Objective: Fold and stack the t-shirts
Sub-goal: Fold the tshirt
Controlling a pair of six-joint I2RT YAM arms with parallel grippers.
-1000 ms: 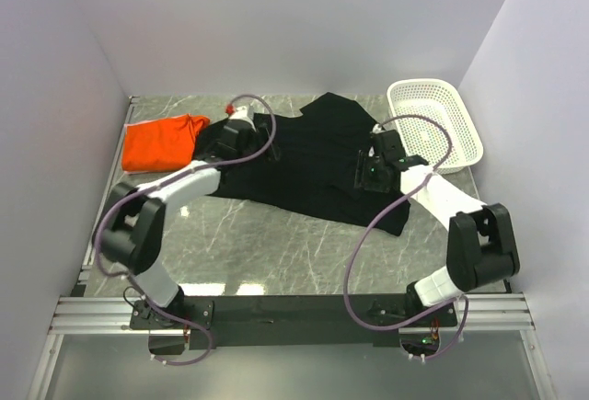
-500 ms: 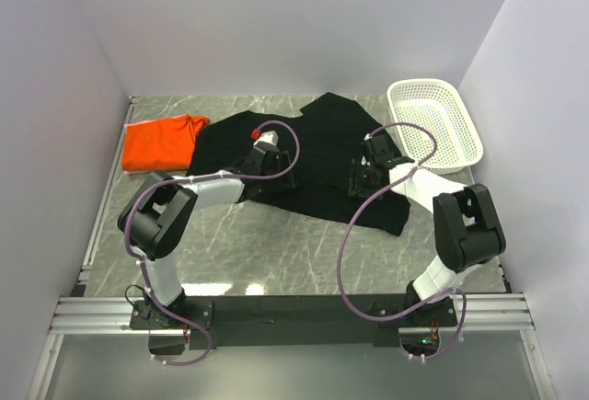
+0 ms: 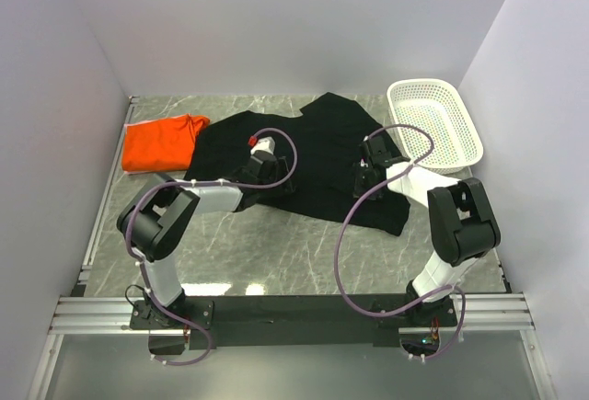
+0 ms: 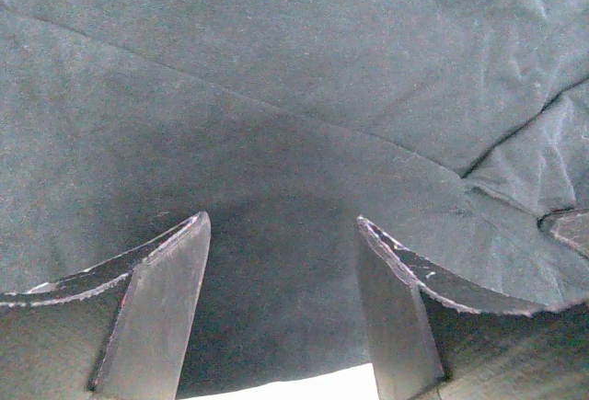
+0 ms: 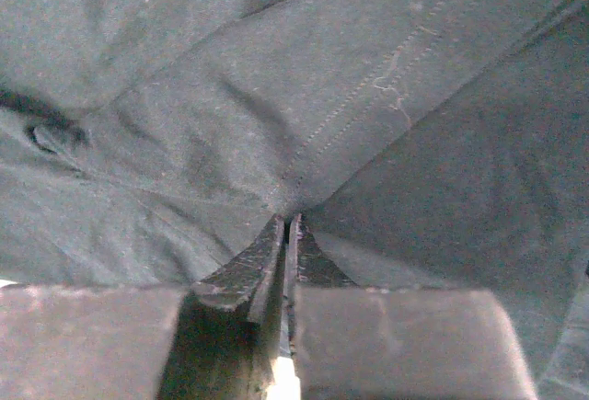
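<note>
The black t-shirt (image 3: 317,133) lies spread across the middle of the table, rumpled. At the back left lies the orange t-shirt (image 3: 161,142), folded into a rough rectangle. My left gripper (image 3: 274,177) is low over the black shirt's near left part. In the left wrist view it (image 4: 282,222) stands open, with black cloth (image 4: 276,97) lying flat under and between the fingers. My right gripper (image 3: 364,179) is down on the shirt's right side. In the right wrist view it (image 5: 287,220) is shut, its tips pinching a stitched hem fold of the black cloth (image 5: 368,78).
A white mesh basket (image 3: 474,138) stands at the back right, just beyond the shirt's right sleeve. Grey walls close in the table on three sides. Bare marble tabletop (image 3: 276,244) shows between the shirt and the arm bases.
The left arm has come down and towards the near side, over the shirt's left part, gripper still open. The right gripper has come down and shut on the black cloth.
</note>
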